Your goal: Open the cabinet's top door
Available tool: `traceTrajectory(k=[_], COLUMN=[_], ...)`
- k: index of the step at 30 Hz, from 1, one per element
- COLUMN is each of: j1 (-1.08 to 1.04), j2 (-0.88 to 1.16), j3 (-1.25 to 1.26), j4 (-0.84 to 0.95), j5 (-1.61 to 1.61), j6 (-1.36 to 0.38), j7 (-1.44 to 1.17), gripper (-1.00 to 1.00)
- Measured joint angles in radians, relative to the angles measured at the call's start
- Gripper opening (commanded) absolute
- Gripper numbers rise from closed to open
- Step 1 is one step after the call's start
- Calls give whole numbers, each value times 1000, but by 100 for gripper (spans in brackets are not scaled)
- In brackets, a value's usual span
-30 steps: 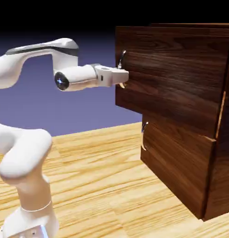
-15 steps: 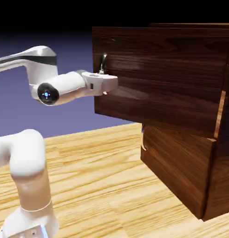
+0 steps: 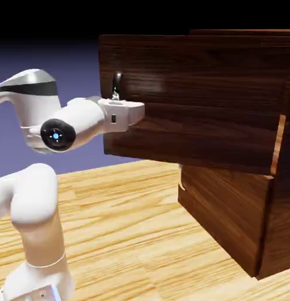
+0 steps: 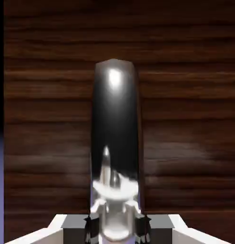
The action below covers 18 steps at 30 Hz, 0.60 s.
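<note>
The cabinet (image 3: pixel 229 217) of dark walnut-grain wood fills the exterior view's right. Its top door (image 3: pixel 194 100) stands pulled well out from the body toward the exterior view's left. The upper end of the door's curved silver handle (image 3: pixel 117 82) shows above my gripper (image 3: pixel 137 111), which is shut on the handle lower down. In the hand view the glossy handle (image 4: pixel 114 128) rises large between the grey fingertips (image 4: pixel 92 225), with the door's wood (image 4: pixel 195 95) behind it.
The lower matching panel (image 3: pixel 223 206) sits flush in the cabinet, its silver handle (image 3: pixel 181 176) just under the pulled-out door. The light wooden table (image 3: pixel 129 235) spreads in front. My white arm (image 3: pixel 35 200) rises at the lower left.
The top door has slid further out toward the exterior view's left, and my gripper, still shut on its handle, moved left with it. The arm's elbow has folded back.
</note>
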State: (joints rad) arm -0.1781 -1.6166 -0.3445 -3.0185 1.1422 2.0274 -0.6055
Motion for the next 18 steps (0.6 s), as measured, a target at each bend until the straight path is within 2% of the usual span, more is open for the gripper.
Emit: traceTrajectory(k=[8,15,18], j1=[16,265,319], j2=[81,-131,-135], j3=[-290,-404,-506], j4=[117,95,178], j5=[-255,-527,-626], j6=[-218,-22,-119], j7=[-17,193,216], gripper=[-100,-100,-100])
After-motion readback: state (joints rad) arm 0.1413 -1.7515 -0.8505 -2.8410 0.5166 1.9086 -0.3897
